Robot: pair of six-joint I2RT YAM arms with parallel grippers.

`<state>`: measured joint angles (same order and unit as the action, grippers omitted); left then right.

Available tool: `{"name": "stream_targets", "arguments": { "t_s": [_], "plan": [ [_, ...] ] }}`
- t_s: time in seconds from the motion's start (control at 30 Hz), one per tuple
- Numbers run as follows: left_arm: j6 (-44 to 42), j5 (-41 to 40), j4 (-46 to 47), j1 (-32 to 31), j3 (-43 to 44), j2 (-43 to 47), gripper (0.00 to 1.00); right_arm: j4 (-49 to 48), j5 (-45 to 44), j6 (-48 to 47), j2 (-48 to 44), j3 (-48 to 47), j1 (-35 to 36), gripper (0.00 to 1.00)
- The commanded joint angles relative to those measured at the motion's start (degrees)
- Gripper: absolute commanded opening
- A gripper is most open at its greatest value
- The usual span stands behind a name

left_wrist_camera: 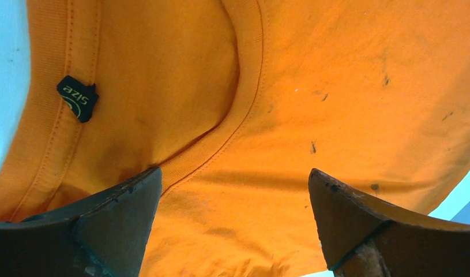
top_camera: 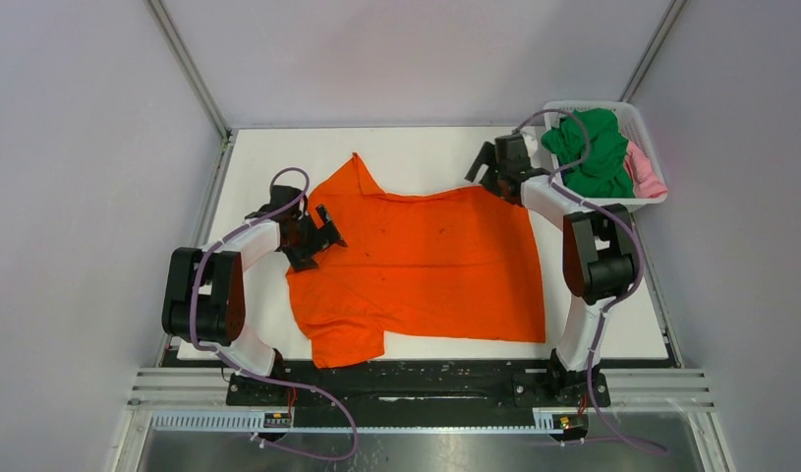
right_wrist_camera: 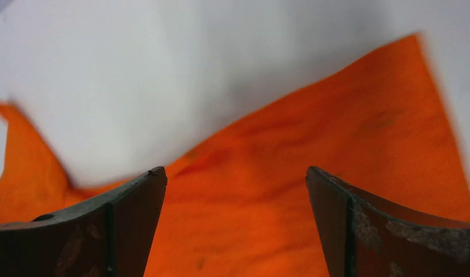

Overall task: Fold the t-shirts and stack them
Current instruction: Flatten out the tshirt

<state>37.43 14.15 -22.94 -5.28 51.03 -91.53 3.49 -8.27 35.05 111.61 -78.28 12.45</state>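
Lying on bench (top_camera: 426, 147): orange t-shirt (top_camera: 426, 265), spread flat, one sleeve toward the far edge, one at the near edge.
Left pincer (top_camera: 322, 236): released, jaws wide, over the shirt's left side by the neck.
Right pincer (top_camera: 486, 169): released, jaws wide, at the shirt's far right corner.
Left wrist only: ribbed collar (left_wrist_camera: 244, 86), black size tag (left_wrist_camera: 78, 98).
Right wrist only: blurred cloth corner against white bench.
Top only: basket (top_camera: 627, 110) at far right holding green t-shirt (top_camera: 593, 152) and pink t-shirt (top_camera: 650, 172).
Count: three t-shirts, one basket, two pincers.

white-and-black L arm (top_camera: 247, 240), R arm (top_camera: 578, 329) same, purple cables (top_camera: 322, 396), dark scuffed wedge jaws
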Motion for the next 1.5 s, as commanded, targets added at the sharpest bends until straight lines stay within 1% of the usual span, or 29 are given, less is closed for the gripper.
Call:
{"name": "stream_targets", "arguments": {
  "t_s": [0.0, 0.1, 0.17, 0.23, 0.3, 0.4, 0.57, 0.63, 0.67, 0.8, 0.9, 0.97, 1.07, 1.13, 1.2, 1.27, 1.33, 1.4, 1.47],
  "plan": [
    [-0.6, -2.3, -1.9, 0.3, 0.4, 2.6, 0.99, -1.9, 6.8, 0.8, -4.8, 3.4, 8.8, 0.99],
    [-0.8, -2.4, -1.9, 0.3, 0.1, 3.0, 0.99, -6.8, 10.2, 4.9, -1.8, 2.2, 13.2, 0.99],
    [-0.8, -2.3, -1.6, 0.3, -0.2, 2.9, 0.99, -6.3, 11.8, 7.9, 1.8, -1.3, 14.6, 0.99],
    [-1.1, -2.2, -1.5, 0.3, -0.4, 2.9, 0.99, -5.1, 13.8, 10.4, 5.2, -4.3, 15.2, 0.99],
    [-1.2, -2.3, -1.3, 0.3, -0.5, 2.7, 0.99, -6.7, 15.2, 12.7, 7.3, -5.1, 15.5, 1.00],
    [-1.3, -1.5, -0.6, 0.3, -0.7, 2.4, 0.99, -7.2, 14.9, 14.1, 9.4, -7.2, 15.8, 0.99],
    [-1.5, -1.0, -0.2, 0.3, -0.9, 2.0, 0.99, -2.3, 11.3, 14.8, 14.9, -17.6, 15.9, 0.99],
    [-1.6, -1.1, -0.3, 0.3, -1.0, 2.1, 0.99, 2.6, 7.3, 14.9, 18.8, -24.8, 15.7, 0.99],
    [-1.6, -1.1, -0.4, 0.3, -1.1, 2.4, 0.99, 7.1, 6.5, 15.4, 20.9, -28.9, 15.5, 1.00],
    [-1.9, -1.5, -1.2, 0.3, -1.2, 3.4, 0.99, 13.3, 2.8, 15.9, 27.5, -41.4, 15.0, 1.00],
    [-2.0, -1.6, -1.6, 0.3, -1.3, 4.4, 0.99, 15.5, 3.2, 15.6, 30.1, -46.9, 14.1, 0.99],
    [-1.9, -1.6, -2.0, 0.3, -1.2, 5.0, 0.99, 15.5, 3.5, 13.6, 29.1, -47.6, 14.0, 0.99],
    [-1.5, -1.2, -2.7, 0.3, 0.3, 6.0, 0.99, 14.5, 3.9, 7.2, 24.3, -44.3, 14.0, 1.00],
    [-0.9, -0.5, -2.9, 0.3, 1.8, 6.5, 0.99, 13.2, 3.3, 2.3, 19.1, -38.4, 14.0, 0.99],
    [0.0, 0.3, -2.3, 0.3, 3.9, 6.5, 0.99, 10.2, 2.1, -2.7, 12.5, -29.1, 14.0, 1.00],
    [1.2, 1.1, -1.6, 0.3, 6.7, 5.1, 0.99, 5.8, 0.7, -5.6, 4.7, -17.6, 14.0, 0.99],
    [2.6, 1.9, -0.7, 0.3, 9.8, 2.4, 0.99, 1.9, 0.4, -6.8, -2.5, -6.3, 14.0, 1.00],
    [3.9, 2.9, 0.1, 0.3, 13.1, -0.8, 0.99, 0.2, 0.7, -7.6, -8.8, 4.8, 14.0, 1.00],
    [5.1, 4.0, 1.0, 0.1, 16.6, -4.0, 0.98, 0.1, 0.3, -7.9, -13.4, 11.7, 14.1, 0.99]
  ]
}}
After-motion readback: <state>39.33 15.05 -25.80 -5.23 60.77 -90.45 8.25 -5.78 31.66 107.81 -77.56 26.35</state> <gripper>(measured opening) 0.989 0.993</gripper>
